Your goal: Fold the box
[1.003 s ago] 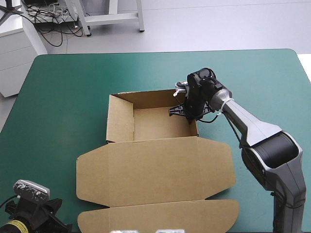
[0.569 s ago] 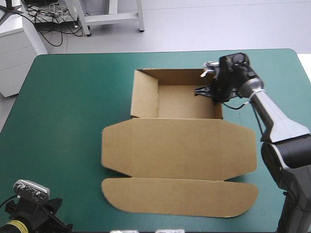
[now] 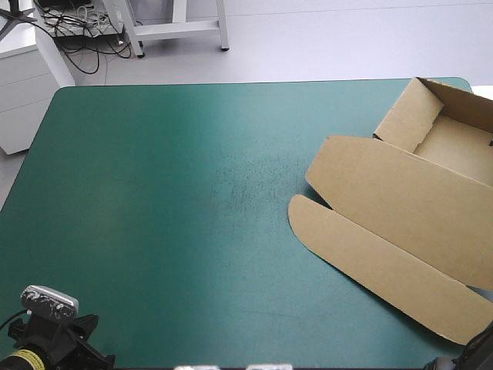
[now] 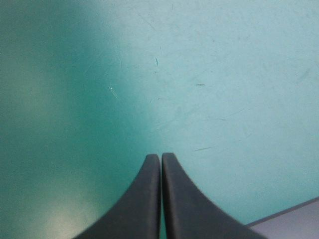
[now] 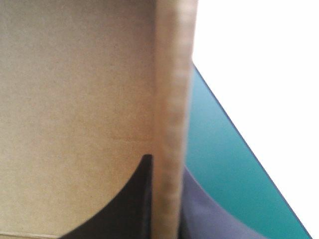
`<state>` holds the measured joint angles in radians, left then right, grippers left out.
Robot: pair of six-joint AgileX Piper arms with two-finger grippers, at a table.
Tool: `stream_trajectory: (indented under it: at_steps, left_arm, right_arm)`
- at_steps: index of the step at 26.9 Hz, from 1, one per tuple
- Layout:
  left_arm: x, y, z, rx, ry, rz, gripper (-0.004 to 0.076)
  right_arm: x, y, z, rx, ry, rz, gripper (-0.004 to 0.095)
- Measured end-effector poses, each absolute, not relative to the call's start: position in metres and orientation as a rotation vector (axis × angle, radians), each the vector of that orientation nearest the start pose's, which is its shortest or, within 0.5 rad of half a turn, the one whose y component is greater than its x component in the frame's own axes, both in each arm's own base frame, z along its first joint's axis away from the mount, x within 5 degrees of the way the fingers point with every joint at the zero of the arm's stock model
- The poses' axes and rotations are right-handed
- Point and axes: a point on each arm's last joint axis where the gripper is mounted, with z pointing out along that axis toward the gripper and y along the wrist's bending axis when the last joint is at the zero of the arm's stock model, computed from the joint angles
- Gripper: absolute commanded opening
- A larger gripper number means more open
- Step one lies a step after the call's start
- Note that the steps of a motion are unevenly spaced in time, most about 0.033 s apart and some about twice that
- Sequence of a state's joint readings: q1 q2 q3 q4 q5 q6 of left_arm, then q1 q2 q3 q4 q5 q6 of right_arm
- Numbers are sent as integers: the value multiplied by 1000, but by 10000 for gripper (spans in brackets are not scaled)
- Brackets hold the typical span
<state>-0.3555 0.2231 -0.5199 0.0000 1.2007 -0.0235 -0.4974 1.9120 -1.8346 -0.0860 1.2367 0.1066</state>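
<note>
Box [image 3: 408, 196] at the far right corner of the teal-green surface [image 3: 169, 200]: an open tray with walls raised, its lid [image 3: 362, 250] lying flat toward the middle, and part of it passing out of the high view. The right gripper [image 5: 167, 167] has its black fingers all but closed on one upright wall, the board's edge between them, probably to steer the whole sheet. The left gripper [image 4: 160, 158] hovers over bare cover near an edge, its fingers pressed together on nothing, apparently idle.

Colours on record: brown, teal-green, black.
The box [image 3: 400, 200] is plain brown board throughout; the tabletop [image 3: 154, 193] cover is teal-green with faint scuffs; left pincer [image 4: 160, 160] and right pincer [image 5: 167, 167] are black.
</note>
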Motion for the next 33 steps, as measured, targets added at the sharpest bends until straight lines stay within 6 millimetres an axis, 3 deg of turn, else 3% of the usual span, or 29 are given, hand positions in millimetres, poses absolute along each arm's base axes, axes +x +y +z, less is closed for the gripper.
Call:
stream_trajectory:
  at_steps: [1, 2, 3, 9, 12, 16, 19, 21, 27, 33]
  left_arm:
    - [18, -7, 271, 396, 2362, -179, -10]
    - [18, -7, 271, 396, 2362, -179, -10]
    - [18, -7, 271, 396, 2362, -179, -10]
    - [19, -6, 271, 396, 2361, -171, -10]
    - [19, -6, 271, 396, 2361, -171, -10]
    - [19, -6, 271, 396, 2362, -171, -10]
    - [19, -6, 271, 396, 2363, -171, -10]
    - [19, -6, 271, 396, 2363, -171, -10]
    - [19, -6, 271, 396, 2363, -171, -10]
    - [19, -6, 271, 396, 2362, -170, -10]
  right_arm:
    - [355, -208, 315, 849, 2684, -215, 345]
    - [352, -213, 315, 885, 2673, -214, 477]
    - [352, -214, 315, 882, 2675, -220, 539]
    - [351, -214, 318, 779, 2707, -255, 559]
    - [346, -211, 328, 764, 2685, -262, 546]
    - [334, -202, 355, 753, 2615, -252, 450]
    - [323, -192, 379, 742, 2549, -216, 207]
    - [312, -183, 397, 730, 2499, -189, -7]
    - [267, -145, 450, 632, 2356, -104, 2]
    - [210, -93, 453, 509, 2333, 30, 2]
